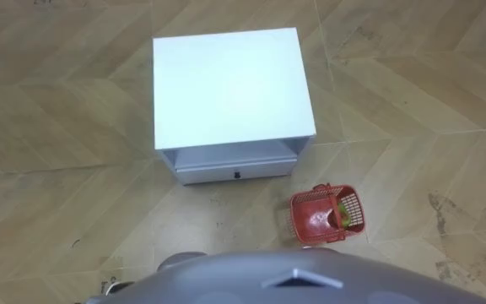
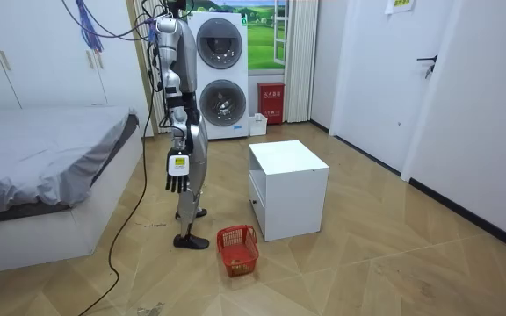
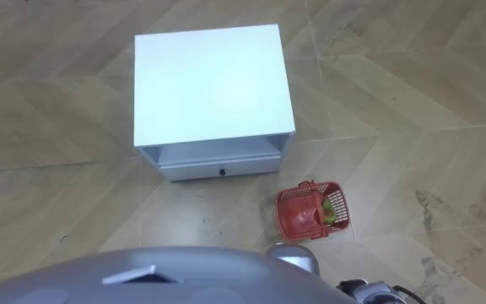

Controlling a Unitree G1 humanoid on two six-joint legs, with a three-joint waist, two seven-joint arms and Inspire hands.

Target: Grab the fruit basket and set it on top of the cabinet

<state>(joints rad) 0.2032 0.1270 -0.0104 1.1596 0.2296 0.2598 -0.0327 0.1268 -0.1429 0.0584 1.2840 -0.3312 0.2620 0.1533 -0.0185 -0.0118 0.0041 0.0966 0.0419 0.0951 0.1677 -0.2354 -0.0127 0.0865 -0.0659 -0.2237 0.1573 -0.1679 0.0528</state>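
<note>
At its side, right hand (image 2: 177, 168) hanging, fingers (image 2: 175, 185) straight, basket (image 2: 238, 248) untouched

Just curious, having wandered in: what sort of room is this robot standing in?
Probably a home bedroom that doubles as a laundry corner: a bed with grey bedding along one wall, two stacked washing machines at the back, and a white bedside cabinet on the wooden floor.

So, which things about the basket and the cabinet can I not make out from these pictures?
Kind of fruit in the fruit basket: eye views, too small; something green is seen.
Open shelf of the white cabinet: eye views, its inside is shaded under the top.
Contents of the drawer: hidden behind its shut front.
</note>
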